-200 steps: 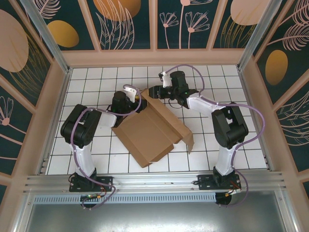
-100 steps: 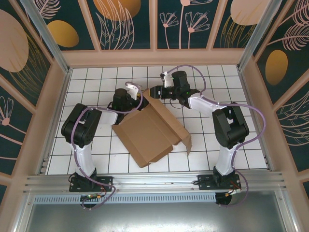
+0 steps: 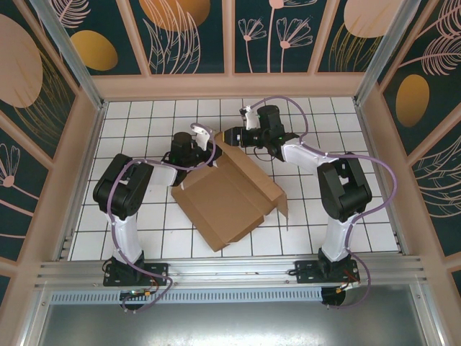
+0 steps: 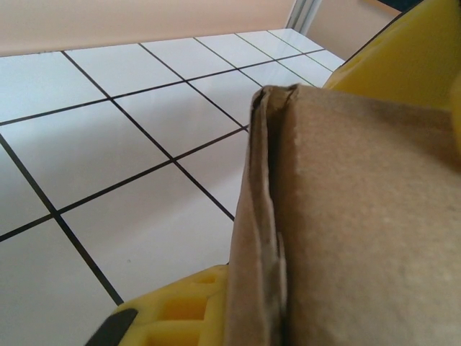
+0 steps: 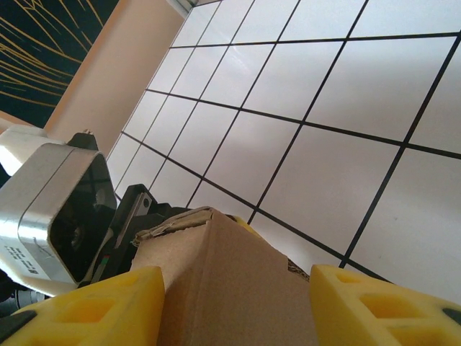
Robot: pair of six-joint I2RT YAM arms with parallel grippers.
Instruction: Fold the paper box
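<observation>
The left gripper (image 3: 208,149) is seen clamped on a thin upright edge of the plain brown corrugated paper box (image 3: 225,198), with its yellow pads (image 4: 176,317) set against either face. The right gripper (image 3: 228,137) is held with its jaws apart, straddling the same far corner; whether the card is squeezed cannot be told. From both jaws the box spreads nearward over the white tiled worktop (image 3: 137,119). It is set diagonally, with a raised wall running from the far corner toward the near right. Neither arm is judged nearer, and the fold is probably to be turned inward, toward the bases.
</observation>
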